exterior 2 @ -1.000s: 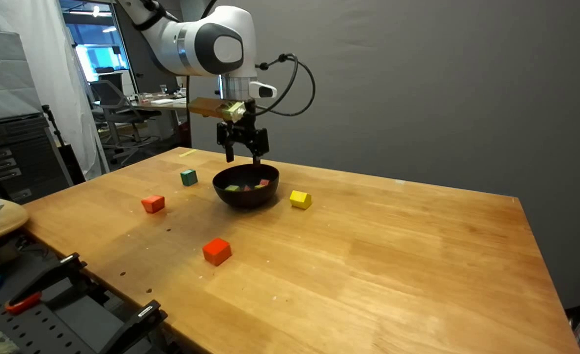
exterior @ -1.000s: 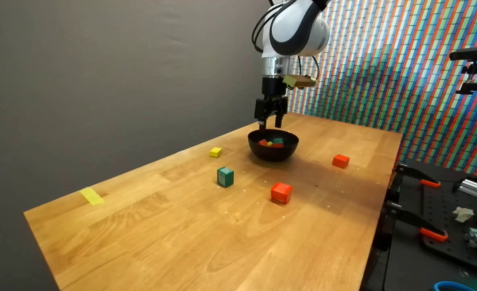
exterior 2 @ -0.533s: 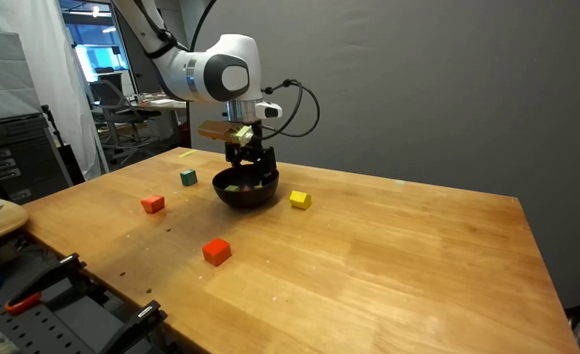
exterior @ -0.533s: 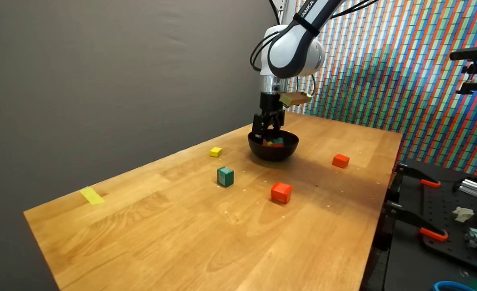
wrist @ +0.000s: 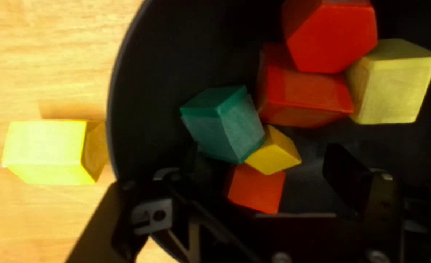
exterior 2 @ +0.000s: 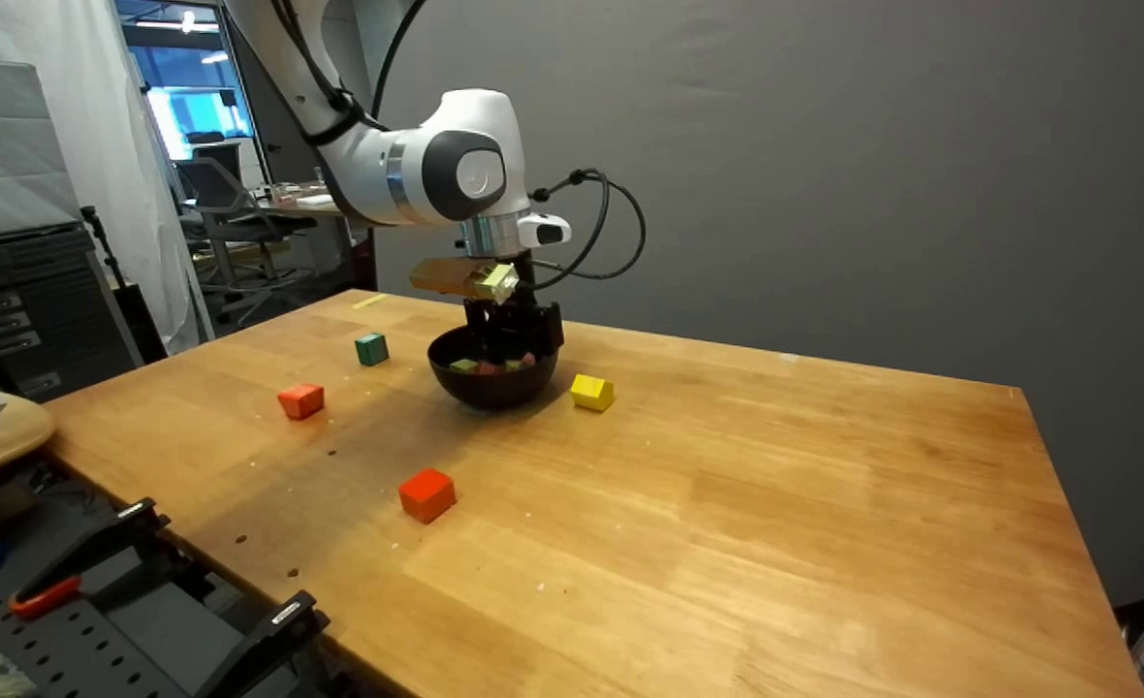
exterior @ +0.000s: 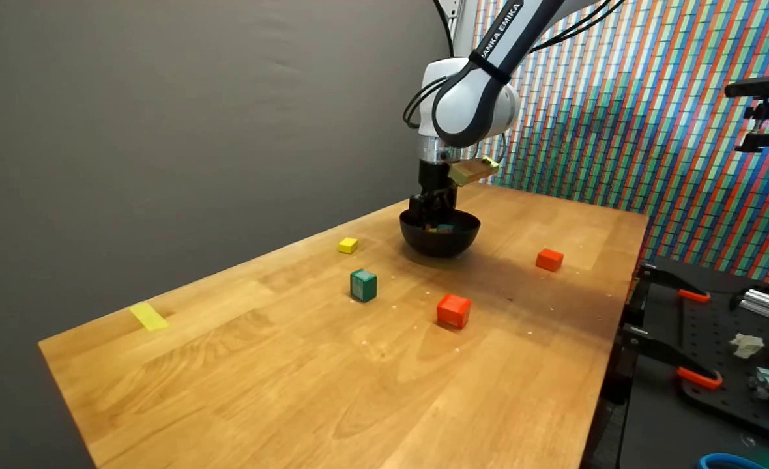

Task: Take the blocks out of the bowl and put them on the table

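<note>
Claw (wrist: 266, 164) spread, down in bowl (wrist: 157, 73), nothing pinched that I can see. In its span: yellow block (wrist: 275, 153) and orange block (wrist: 257, 190), with green block (wrist: 224, 126) crowding one side. Also in bowl: pale block (wrist: 394, 86), lower red block (wrist: 310, 95), upper red block (wrist: 332, 40). On desk (exterior 2: 776, 485): loose yellow (exterior 2: 592, 393), loose green (exterior 2: 371, 350), loose red (exterior 2: 428, 496), loose orange (exterior 2: 301, 401).

Step looks like grabbing one block from the pile. I'd go for orange block alone: turn to match its flat faces, close slowly so yellow block slides off instead of coming along. Green block could jam the tight side, so shift away from it a touch. Don't lean on bowl's wall or it'll probably drag. Lift straight up past the rim, then place on bare desk, off the loose ones.

Hard to see: fingertips (wrist: 338, 164) are black on black, can't say if they touch bowl; lost in its dark in both exterior views. Upper red block is cut by the wrist view's edge, part of bowl too, so more blocks may hide there.
</note>
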`<state>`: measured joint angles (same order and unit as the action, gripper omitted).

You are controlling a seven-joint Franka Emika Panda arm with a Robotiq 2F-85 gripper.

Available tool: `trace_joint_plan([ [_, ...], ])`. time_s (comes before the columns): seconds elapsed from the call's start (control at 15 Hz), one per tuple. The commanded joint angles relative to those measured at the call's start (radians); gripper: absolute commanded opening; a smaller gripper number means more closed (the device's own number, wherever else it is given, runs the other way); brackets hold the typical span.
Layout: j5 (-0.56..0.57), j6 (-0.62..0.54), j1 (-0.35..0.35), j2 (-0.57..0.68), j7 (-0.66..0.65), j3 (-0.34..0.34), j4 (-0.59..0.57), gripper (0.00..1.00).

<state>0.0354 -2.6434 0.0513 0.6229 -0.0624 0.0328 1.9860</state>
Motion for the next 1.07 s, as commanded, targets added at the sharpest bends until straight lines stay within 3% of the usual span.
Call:
trace_joint_plan([
  [0.0, 0.031, -0.036, 0.032, 0.029, -0.032, 0.024, -0.031, 0.84],
  [0.27, 0.041, -0.049, 0.049, 0.036, -0.037, 0.024, -0.034, 0.66],
  [0.47, 0.034, -0.050, 0.050, 0.023, -0.031, 0.009, -0.032, 0.64],
  [0.53, 0.022, -0.042, 0.043, 0.007, -0.022, -0.004, -0.023, 0.60],
  [0.87, -0.040, -0.018, -0.002, -0.179, 0.017, -0.068, 0.101, 0.15],
  [1.0, -0.080, -0.027, -0.024, -0.254, 0.029, -0.092, 0.152, 0.14],
])
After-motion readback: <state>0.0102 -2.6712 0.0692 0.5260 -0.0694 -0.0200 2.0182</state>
